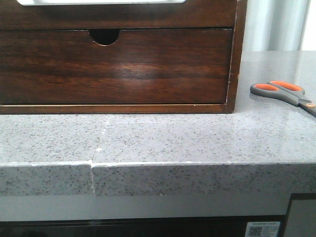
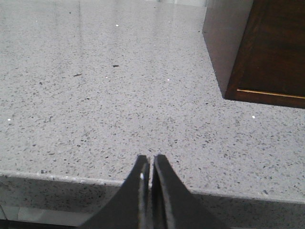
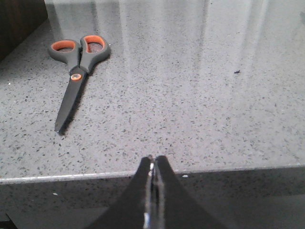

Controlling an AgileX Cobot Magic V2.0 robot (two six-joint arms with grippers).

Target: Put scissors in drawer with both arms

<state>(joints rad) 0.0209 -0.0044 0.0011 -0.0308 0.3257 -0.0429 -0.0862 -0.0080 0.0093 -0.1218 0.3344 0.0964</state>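
Scissors [image 3: 76,64] lie flat on the stone counter [image 1: 163,138], right of the drawer [image 1: 116,66] cabinet, blades pointing back toward the counter's edge. Right gripper [image 3: 153,164], fingers closed and empty, is nearer; left gripper [image 2: 148,164], likewise closed.

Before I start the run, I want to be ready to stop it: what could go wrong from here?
The scissors lie flat and closed on the stone counter, so the shut right gripper may slip off the thin blades or scrape the surface. The drawer is closed, and only a small notch offers purchase; the left gripper could miss it or drag the whole cabinet.
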